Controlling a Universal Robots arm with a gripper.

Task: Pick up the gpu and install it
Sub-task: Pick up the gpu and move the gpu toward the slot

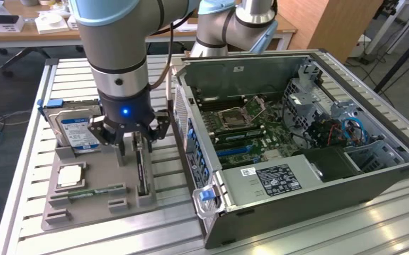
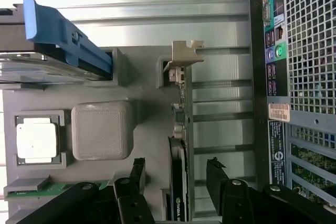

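Observation:
The gpu point(image 1: 142, 171) stands on edge in a slot of the grey holder tray point(image 1: 84, 211), a thin dark card with its silver bracket point(image 2: 181, 59) at the far end. My gripper point(image 1: 139, 144) hangs directly over it and is open. In the wrist view the gpu point(image 2: 178, 156) runs between the two black fingers point(image 2: 137, 172), one on each side with a gap to the card, and my gripper point(image 2: 176, 176) straddles it without touching. The open computer case point(image 1: 297, 133) lies at the exterior view's right, with its motherboard and blue slots point(image 1: 236, 151) exposed.
On the same tray a hard drive point(image 1: 77, 130) with a blue-white label stands upright, a processor point(image 1: 70, 175) lies flat and a green memory stick point(image 1: 84, 194) sits near the front. The case's rear panel point(image 2: 299, 51) is close beside the tray. A second arm point(image 1: 226, 26) stands behind.

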